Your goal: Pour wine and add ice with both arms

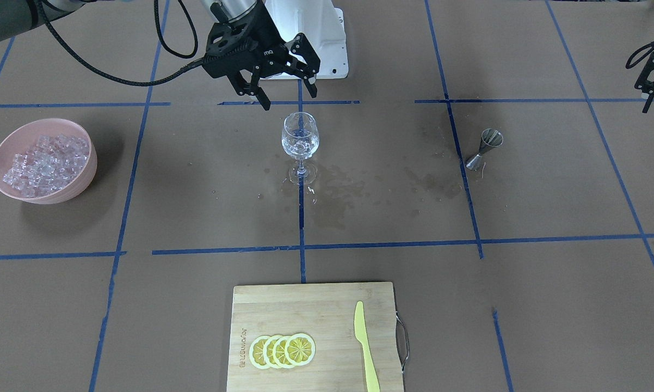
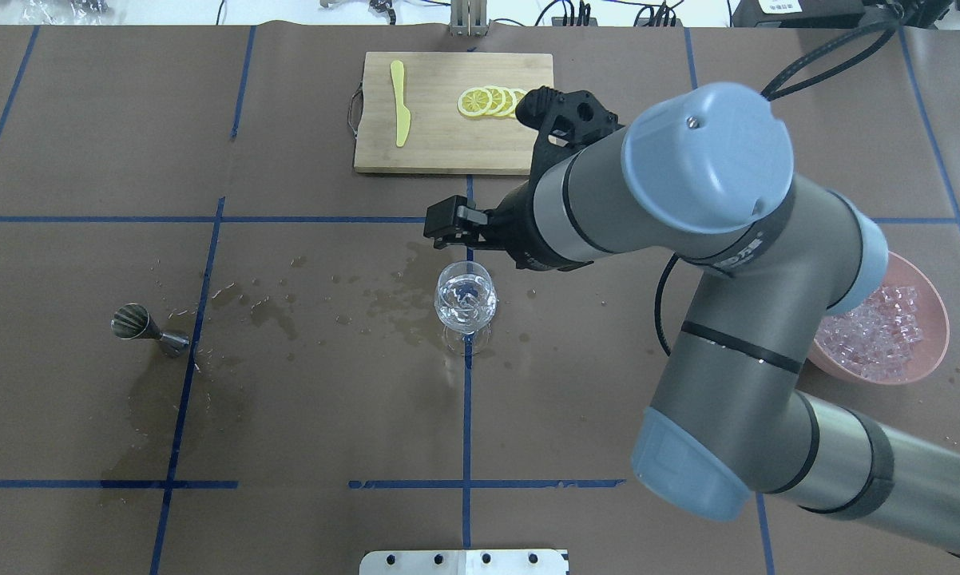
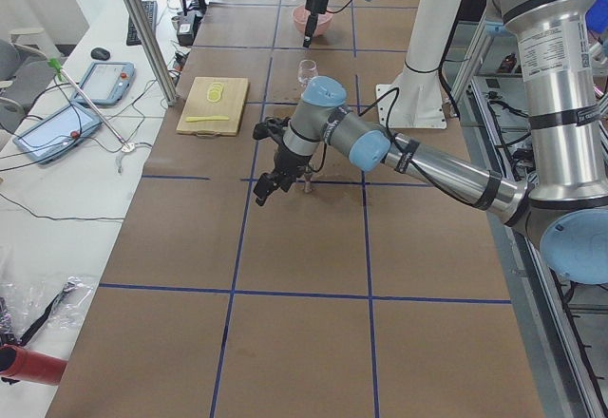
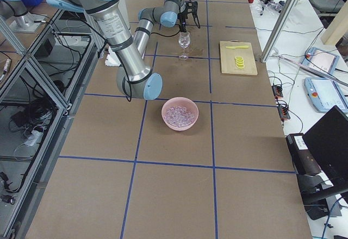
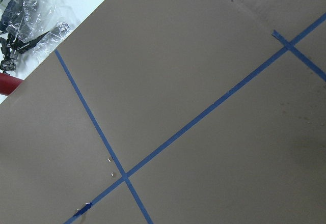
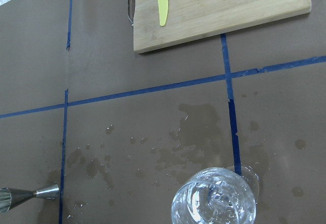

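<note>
The right hand (image 1: 289,98) hangs wide open and empty, touching nothing. Just below it stands the wine glass (image 1: 300,142), holding wine and a few cubes. The ice (image 1: 47,160) fills a pink bowl (image 1: 11,139) well off to its side. The left hand (image 1: 651,81) is cut off at the edge, so I cannot tell its grip. The lettering (image 1: 269,52) on the right hand is partly hidden and unreadable.

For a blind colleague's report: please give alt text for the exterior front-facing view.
The open right gripper hangs above a stemmed glass with ice in it, mid-table. A pink bowl of ice cubes sits at view left, a metal jigger at view right, and a cutting board with lemon slices and a yellow knife nearest the camera.
</note>
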{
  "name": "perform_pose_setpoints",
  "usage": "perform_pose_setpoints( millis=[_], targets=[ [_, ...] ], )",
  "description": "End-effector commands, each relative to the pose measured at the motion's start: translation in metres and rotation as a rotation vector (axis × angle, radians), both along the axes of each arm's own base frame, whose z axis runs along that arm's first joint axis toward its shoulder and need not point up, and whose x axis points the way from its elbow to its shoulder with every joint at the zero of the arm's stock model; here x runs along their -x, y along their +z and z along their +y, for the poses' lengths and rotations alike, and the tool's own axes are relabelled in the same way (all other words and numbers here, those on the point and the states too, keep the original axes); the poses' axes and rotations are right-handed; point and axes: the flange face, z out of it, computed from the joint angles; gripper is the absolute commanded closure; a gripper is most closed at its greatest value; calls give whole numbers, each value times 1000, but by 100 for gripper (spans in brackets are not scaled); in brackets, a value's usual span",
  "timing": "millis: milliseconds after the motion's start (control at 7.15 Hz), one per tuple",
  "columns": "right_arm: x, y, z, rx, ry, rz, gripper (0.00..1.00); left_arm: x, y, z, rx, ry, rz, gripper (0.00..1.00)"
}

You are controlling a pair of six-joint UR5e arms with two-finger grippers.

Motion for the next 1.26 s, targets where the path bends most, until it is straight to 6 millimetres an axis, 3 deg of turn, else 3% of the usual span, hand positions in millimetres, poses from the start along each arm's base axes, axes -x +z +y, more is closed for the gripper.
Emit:
perform_pose_setpoints(
  millis=[0,140,280,559,839,1119],
  targets=[
    [-57,8,-38,76,-4,19,0,23,11,-3,25,-39,4,0],
    [-83,19,-59,90,21,34,0,27,28,-12,105,-20,74,0],
    [-100,30,-72,69,16,79,0,47,43,-26,163,-49,133,0],
    [-126,52,-92,30,-10,184,0,55,43,-53,238,-61,181,0],
    [-156,100,-112,-38,-70,290,0,67,34,-96,361,-91,240,0],
    [-198,159,-136,-91,-124,375,0,84,66,-98,435,-116,296,0]
  ],
)
